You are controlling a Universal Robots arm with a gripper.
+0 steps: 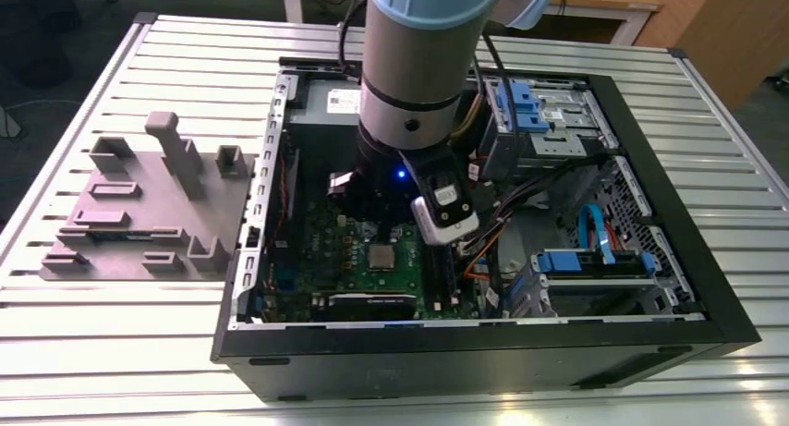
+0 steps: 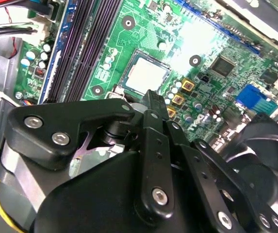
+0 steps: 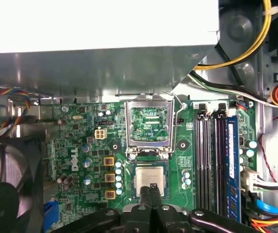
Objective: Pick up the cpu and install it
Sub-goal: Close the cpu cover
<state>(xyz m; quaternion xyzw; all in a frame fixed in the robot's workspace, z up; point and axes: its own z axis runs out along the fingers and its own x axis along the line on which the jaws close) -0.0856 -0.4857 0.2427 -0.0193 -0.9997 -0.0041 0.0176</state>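
Note:
The cpu (image 3: 151, 177) is a small silvery square chip lying flat in the socket on the green motherboard (image 3: 80, 141). It also shows in the second wrist view (image 2: 146, 76) and in the exterior view (image 1: 382, 256). The socket's metal lid (image 3: 150, 121) stands flipped open beside it. My gripper (image 3: 151, 189) hangs just above the chip's near edge, its two black fingers pressed together with nothing between them. In the second wrist view the gripper (image 2: 151, 99) tips end a little short of the chip.
Long black memory slots (image 3: 209, 160) run beside the socket. A big grey metal box (image 3: 100, 68) overhangs the board. A black fan (image 3: 8, 184) sits on the other side. The open computer case (image 1: 690, 324) lies on a slatted table next to a grey fixture (image 1: 148, 204).

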